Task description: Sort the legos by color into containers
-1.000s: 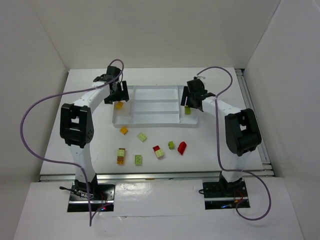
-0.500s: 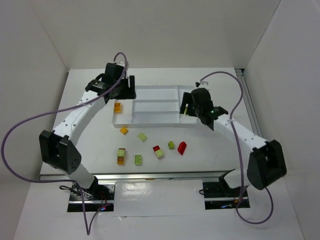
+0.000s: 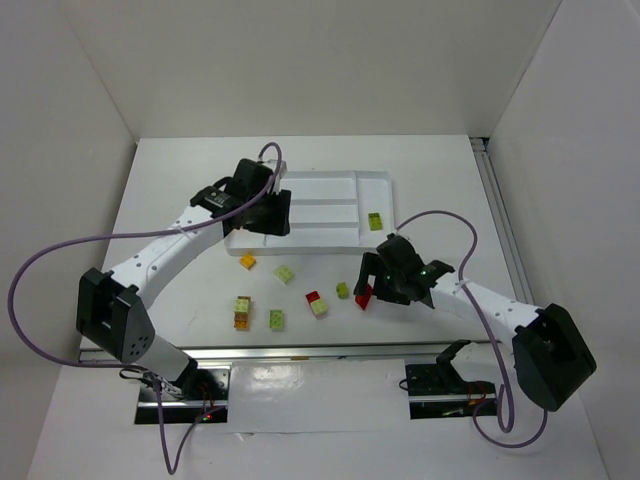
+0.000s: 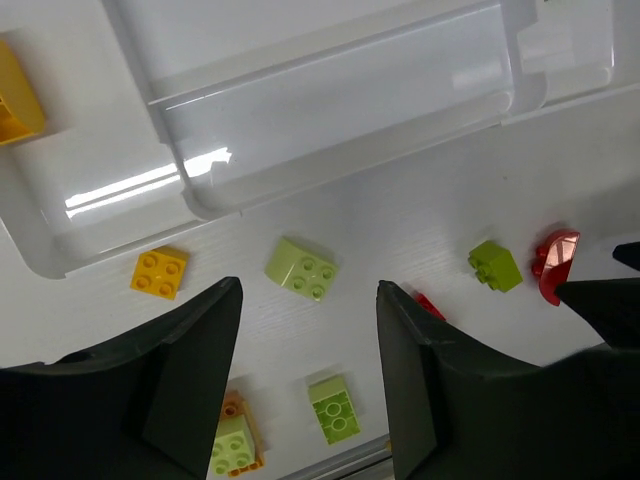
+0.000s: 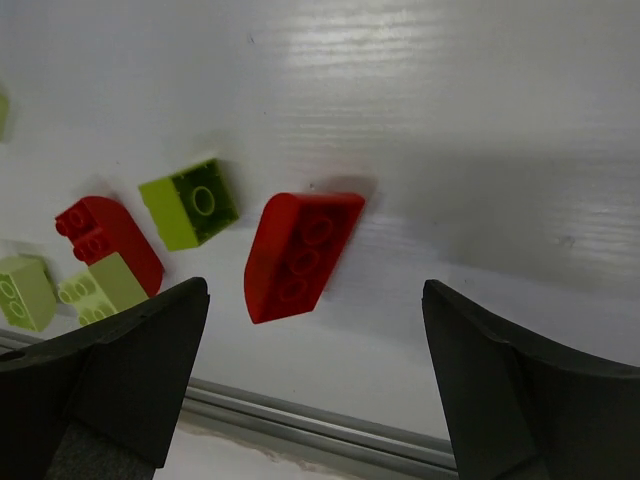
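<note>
Left fingers [image 4: 190, 380] parted, nothing between them, hovering over the near left part of the white tray [image 3: 320, 186]. Through the gap the wrist view shows the surface [image 3: 440, 170] and loose bricks. Right fingers [image 5: 130, 370] spread wide and empty over the red brick [image 5: 300, 255], which lies flat on the surface between them in the wrist view, clear of both. I can't tell how high above it they are. The tray sits far middle, with long slots and narrower side sections. One green brick [image 3: 375, 221] is in the tray's right side section and one yellow brick [image 4: 15, 100] in its left side section, cut off at the frame edge. The rest lie on the surface on the near side of the tray. An orange brick [image 3: 247, 260] is just beside the tray's near left corner, with a light green brick [image 3: 285, 273] to its right. A small green brick [image 3: 342, 290] is just left of the red brick, and a red-and-green pair [image 3: 317, 303] is left of that. A green-on-orange stack [image 3: 242, 311] and another green brick [image 3: 276, 319] lie nearest the arm bases, side by side, not touching.
</note>
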{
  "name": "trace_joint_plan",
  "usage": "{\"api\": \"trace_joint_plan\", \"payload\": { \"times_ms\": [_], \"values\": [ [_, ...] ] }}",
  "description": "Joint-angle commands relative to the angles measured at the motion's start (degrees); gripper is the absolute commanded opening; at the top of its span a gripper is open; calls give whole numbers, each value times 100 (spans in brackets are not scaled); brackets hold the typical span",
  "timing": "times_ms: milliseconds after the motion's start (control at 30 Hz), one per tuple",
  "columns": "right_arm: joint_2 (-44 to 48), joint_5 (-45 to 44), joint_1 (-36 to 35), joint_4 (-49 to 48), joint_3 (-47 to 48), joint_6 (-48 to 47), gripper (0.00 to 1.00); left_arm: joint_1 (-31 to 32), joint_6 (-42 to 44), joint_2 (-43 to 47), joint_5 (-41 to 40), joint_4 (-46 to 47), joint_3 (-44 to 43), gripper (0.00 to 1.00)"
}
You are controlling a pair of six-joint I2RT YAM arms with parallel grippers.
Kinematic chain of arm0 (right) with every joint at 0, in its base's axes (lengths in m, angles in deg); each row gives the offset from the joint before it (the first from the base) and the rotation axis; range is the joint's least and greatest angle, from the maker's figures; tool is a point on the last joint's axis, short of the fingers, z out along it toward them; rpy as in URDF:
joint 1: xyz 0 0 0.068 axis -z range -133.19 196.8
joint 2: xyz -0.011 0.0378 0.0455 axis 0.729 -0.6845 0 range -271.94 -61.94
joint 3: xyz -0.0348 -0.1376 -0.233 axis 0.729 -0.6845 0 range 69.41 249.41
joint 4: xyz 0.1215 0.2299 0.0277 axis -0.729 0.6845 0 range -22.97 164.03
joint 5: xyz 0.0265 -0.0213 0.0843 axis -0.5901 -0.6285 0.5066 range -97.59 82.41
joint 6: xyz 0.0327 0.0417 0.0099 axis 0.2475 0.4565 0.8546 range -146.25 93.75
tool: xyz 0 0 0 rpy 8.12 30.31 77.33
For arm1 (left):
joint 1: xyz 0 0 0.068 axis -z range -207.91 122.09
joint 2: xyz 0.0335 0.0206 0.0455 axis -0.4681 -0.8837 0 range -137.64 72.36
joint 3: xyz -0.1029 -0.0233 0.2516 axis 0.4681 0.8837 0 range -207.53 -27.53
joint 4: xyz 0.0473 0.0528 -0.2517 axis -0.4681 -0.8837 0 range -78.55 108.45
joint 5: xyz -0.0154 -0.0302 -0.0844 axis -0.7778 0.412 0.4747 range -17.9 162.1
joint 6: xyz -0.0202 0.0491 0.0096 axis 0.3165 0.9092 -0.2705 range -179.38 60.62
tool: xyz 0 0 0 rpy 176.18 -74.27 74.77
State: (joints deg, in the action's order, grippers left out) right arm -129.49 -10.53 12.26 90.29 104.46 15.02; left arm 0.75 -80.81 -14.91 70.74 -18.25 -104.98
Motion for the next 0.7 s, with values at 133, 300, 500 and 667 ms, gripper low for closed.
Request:
{"api": "trace_joint_plan", "payload": {
  "times_ms": [133,300,500,667],
  "values": [
    [-329,391,-52,-630,-182,311,86,-1,-125,403,206,489,257,66],
    [-522,198,-52,-841,-182,258,70,-1,-125,403,129,489,309,65],
    [-935,197,-52,-973,-7,91,48,-1,-125,473,22,560,362,64],
    [-762,-180,-105,-518,222,91,35,-1,-125,350,22,621,362,64]
  ]
}}
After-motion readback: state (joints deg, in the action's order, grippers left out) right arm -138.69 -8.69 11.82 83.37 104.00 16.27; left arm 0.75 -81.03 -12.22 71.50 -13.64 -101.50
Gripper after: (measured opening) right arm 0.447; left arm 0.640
